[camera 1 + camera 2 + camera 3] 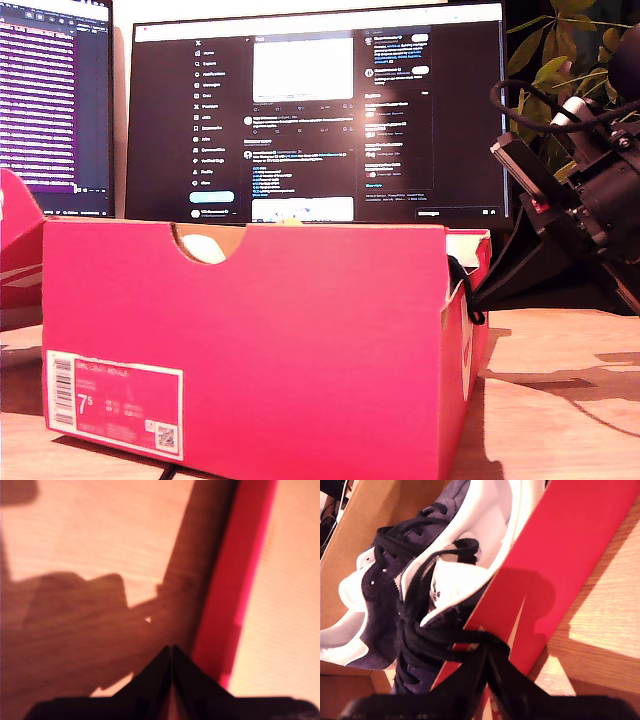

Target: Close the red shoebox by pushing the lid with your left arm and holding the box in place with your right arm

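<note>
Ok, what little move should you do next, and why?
Probably press my second hand against the side wall of the red shoebox to brace it. The box stands open, shoes showing, with its lid off to the exterior view's left. My second hand is shut right at that wall, where a black lace hangs over.

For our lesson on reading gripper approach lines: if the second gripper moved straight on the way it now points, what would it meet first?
Probably the black shoelace draped over the red shoebox wall just ahead of my second gripper; depth is unclear.
</note>
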`<action>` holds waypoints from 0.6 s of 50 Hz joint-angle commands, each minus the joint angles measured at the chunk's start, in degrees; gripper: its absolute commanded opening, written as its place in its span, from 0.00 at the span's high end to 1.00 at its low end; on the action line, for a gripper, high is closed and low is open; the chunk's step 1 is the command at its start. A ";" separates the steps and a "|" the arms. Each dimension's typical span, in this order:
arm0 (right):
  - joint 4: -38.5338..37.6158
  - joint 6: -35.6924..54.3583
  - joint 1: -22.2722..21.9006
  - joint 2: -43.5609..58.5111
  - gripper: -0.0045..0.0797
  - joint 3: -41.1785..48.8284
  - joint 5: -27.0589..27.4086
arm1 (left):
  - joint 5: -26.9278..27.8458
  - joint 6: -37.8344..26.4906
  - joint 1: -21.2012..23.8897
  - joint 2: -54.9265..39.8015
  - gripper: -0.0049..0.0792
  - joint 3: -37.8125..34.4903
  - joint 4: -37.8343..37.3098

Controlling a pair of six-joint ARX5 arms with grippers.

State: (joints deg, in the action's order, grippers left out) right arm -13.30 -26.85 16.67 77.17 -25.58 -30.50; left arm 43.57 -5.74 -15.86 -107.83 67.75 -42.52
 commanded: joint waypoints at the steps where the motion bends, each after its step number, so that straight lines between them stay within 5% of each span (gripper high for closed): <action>1: -0.66 1.03 1.01 0.68 0.96 -0.63 0.04 | 1.11 -0.72 0.96 -0.48 0.96 0.74 -0.28; 13: -0.61 1.40 1.01 0.68 0.96 -0.63 0.02 | 2.93 -2.27 2.34 -0.48 0.96 7.41 -4.74; 30: -0.63 2.40 1.01 0.68 0.96 -0.63 0.07 | 6.03 -5.88 2.97 -0.48 0.96 23.04 -20.68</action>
State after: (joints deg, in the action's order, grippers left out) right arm -13.28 -25.36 16.64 77.17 -25.58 -30.28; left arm 47.81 -10.57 -13.85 -107.83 90.02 -61.52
